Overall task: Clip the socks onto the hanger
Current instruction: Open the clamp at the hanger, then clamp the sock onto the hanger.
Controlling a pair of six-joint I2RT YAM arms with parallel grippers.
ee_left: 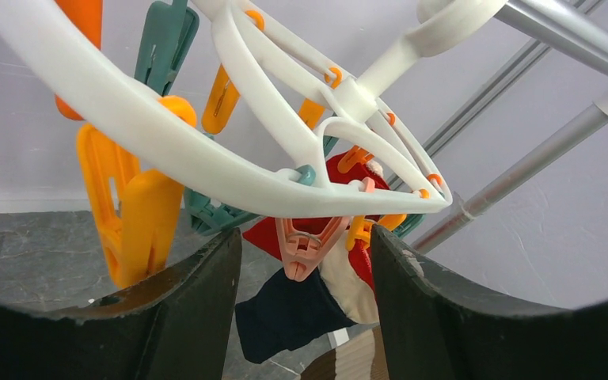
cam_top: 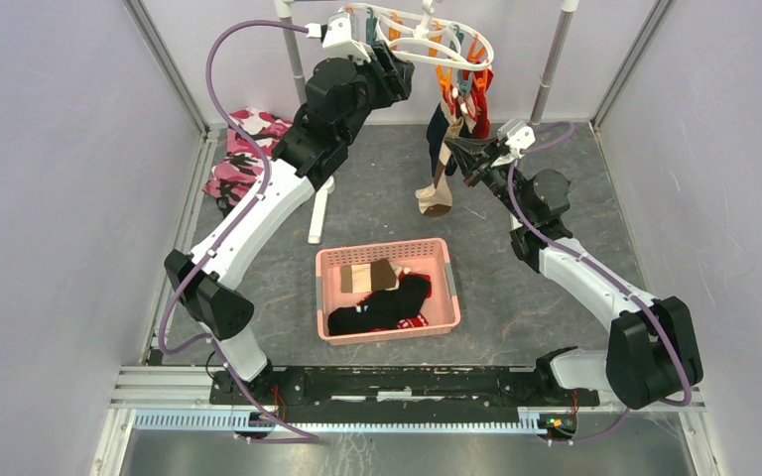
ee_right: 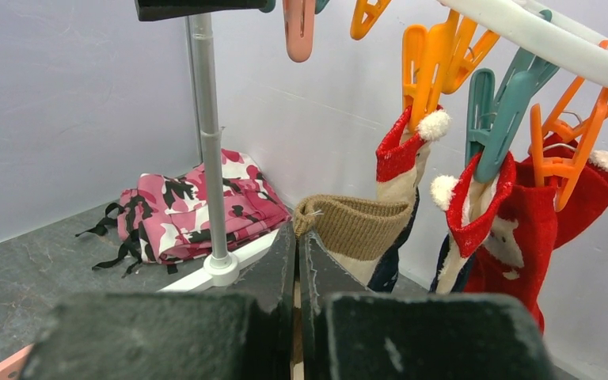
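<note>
While my right gripper (ee_right: 297,237) pinches the tan sock (ee_right: 356,226) tight near its top edge, the hanger (ee_left: 206,162) sits at 12 o'clock above my left gripper (ee_left: 305,253), whose jaws stand wide apart. The sock's foot is hidden behind that right gripper in its wrist view.

Left tool (ee_left: 305,241) raised, fingers apart; right tool (ee_right: 299,241) pinched closed.

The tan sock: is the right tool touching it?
Touching. The right wrist view shows the right tool pinched shut on the tan sock, at its ribbed cuff.
</note>
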